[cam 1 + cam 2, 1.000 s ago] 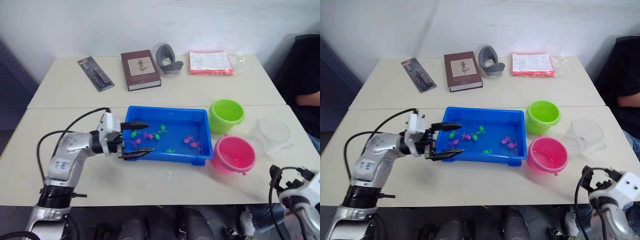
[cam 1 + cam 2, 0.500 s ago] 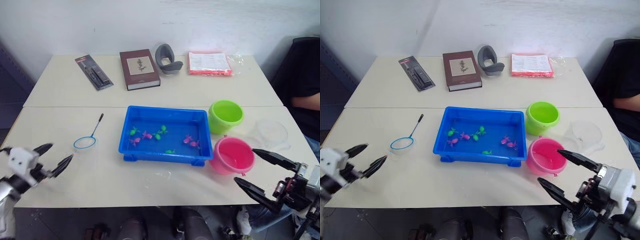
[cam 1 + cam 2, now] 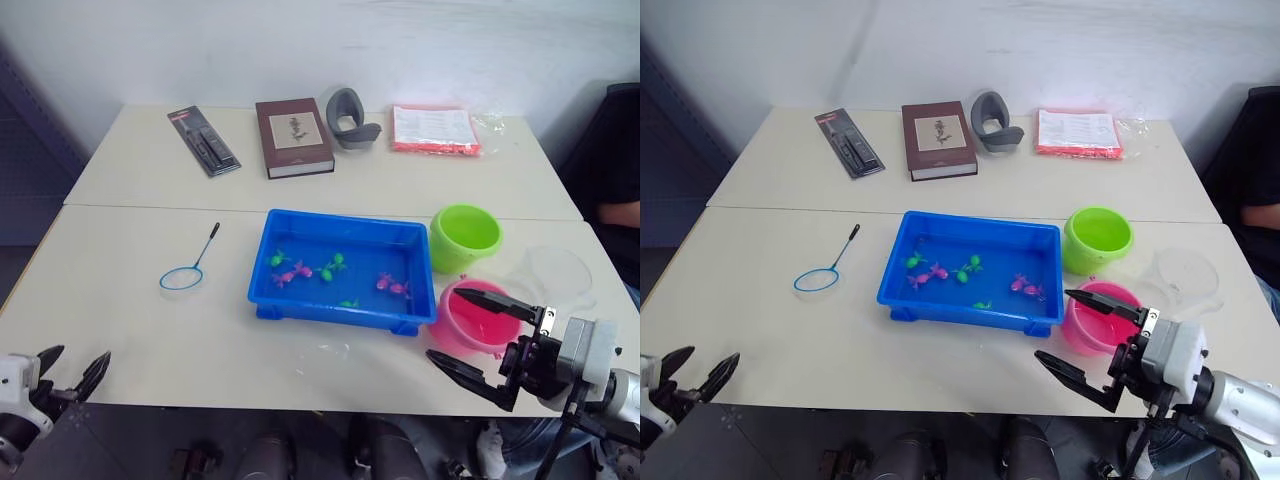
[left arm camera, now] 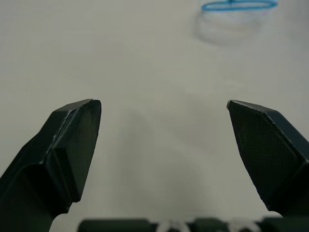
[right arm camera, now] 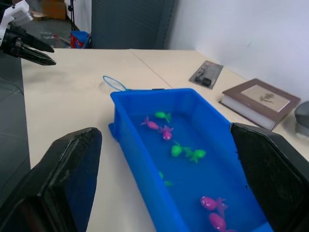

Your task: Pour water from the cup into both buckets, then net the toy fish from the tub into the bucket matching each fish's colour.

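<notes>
The blue tub [image 3: 340, 217] sits mid-table, with water and several toy fish in it, green [image 3: 277, 260] and pink [image 3: 390, 284]. To its right stand the green bucket [image 3: 465, 235] and, nearer, the pink bucket [image 3: 497, 325]. The clear cup [image 3: 558, 275] is upright further right. The net [image 3: 182, 278] lies flat left of the tub. My right gripper [image 3: 443, 324] is open at the front of the pink bucket, holding nothing. My left gripper [image 3: 72, 365] is open and empty at the table's front left corner, well short of the net [image 4: 239, 6].
Along the far table lie a black package [image 3: 203, 141], a brown book [image 3: 294, 136], a grey curved object [image 3: 352, 117] and a red-and-white packet [image 3: 436, 128]. A person sits at the far right edge [image 3: 620, 210]. Bare tabletop lies between the net and my left gripper.
My left gripper has pulled back from the tub's left end to the front left corner. My right gripper has risen and moved left, to the front of the pink bucket. The camera shifted.
</notes>
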{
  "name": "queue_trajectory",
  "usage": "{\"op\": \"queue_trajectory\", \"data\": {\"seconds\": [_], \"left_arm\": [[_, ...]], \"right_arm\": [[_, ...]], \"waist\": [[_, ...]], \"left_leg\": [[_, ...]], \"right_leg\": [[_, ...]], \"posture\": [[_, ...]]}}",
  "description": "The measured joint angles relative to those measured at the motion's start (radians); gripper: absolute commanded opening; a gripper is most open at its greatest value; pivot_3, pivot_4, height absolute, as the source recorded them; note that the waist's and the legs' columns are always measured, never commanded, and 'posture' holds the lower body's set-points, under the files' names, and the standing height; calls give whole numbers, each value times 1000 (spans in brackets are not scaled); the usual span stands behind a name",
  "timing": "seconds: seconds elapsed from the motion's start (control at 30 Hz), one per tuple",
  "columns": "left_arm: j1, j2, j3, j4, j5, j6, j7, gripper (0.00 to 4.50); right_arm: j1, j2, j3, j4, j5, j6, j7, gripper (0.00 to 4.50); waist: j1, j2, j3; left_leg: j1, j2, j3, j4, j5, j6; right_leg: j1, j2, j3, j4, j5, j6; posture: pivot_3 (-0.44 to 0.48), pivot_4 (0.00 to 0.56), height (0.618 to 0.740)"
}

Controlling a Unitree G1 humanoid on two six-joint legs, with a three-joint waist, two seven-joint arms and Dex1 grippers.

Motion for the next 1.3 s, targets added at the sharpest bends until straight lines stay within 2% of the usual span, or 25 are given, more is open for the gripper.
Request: {"op": "queue_trajectory", "data": {"seconds": [0.13,0.17,0.23,0.33,0.4,0.5,0.6,0.7,0.8,1.0,1.07,1.27,1.3], "left_arm": [[-212,91,-123,-102,17,196,90,4500],[-294,115,-162,-108,28,294,140,4500],[-421,139,-233,-97,41,443,194,4500],[-616,149,-386,-5,77,591,203,4500],[-680,147,-442,72,107,605,203,4500],[-805,133,-524,290,173,579,185,4500],[-896,82,-588,508,239,480,168,4500],[-966,56,-610,640,283,383,151,4500],[-1000,36,-616,730,317,298,139,3657],[-1011,31,-609,811,342,199,101,932],[-1011,35,-597,825,340,188,84,181],[-987,64,-524,827,248,127,-123,75],[-983,91,-506,805,219,111,-203,75]], "right_arm": [[-31,-1,9,-4,34,37,-43,4477],[-21,-10,11,-5,35,45,-43,4477],[-16,-20,10,-4,35,51,-43,4477],[-23,-30,12,-9,34,64,-57,4477],[-25,-31,14,-14,33,69,-69,4477],[-26,-34,14,-40,29,85,-95,4477],[-27,-44,11,-56,28,99,-118,4477],[-22,-47,7,-78,28,108,-136,4477],[-5,-48,5,-84,28,112,-147,4500],[38,-61,-2,-135,37,146,-173,4500],[49,-73,-10,-149,48,167,-181,4500],[12,-124,-33,-191,156,263,-243,4500],[-20,-150,-38,-199,205,294,-265,4500]], "waist": [[-5,0,0],[-6,1,0],[-6,1,1],[-11,1,0],[-15,1,0],[-16,0,1],[-9,0,1],[-1,0,1],[3,0,1],[0,1,0],[-1,1,0],[-6,-4,3],[-10,-6,3]], "left_leg": [[0,-1,0,0,1,0],[0,-1,0,0,2,1],[0,-1,2,0,3,2],[0,-2,7,1,3,2],[0,-1,7,1,3,2],[0,0,8,3,3,2],[0,0,8,5,3,1],[0,0,8,8,3,1],[0,-1,8,9,4,2],[1,-1,8,9,4,2],[1,-1,8,9,4,2],[-1,0,7,10,4,2],[-1,1,7,10,4,2]], "right_leg": [[0,0,-1,2,0,0],[0,1,-2,2,0,0],[1,2,-2,6,1,1],[0,5,-8,6,1,2],[0,11,-8,6,1,3],[-1,15,-8,7,1,2],[-1,15,-8,7,1,2],[0,14,-8,9,1,2],[0,12,-7,11,2,3],[0,11,-7,13,2,3],[0,11,-7,13,2,3],[-1,12,-7,13,2,3],[-1,12,-7,12,2,3]], "posture": [[0,150,740],[0,150,740],[0,150,740],[0,150,740],[0,150,740],[0,150,740],[0,150,740],[0,150,740],[0,150,740],[0,150,740],[0,150,740],[0,150,740],[0,150,740]]}}
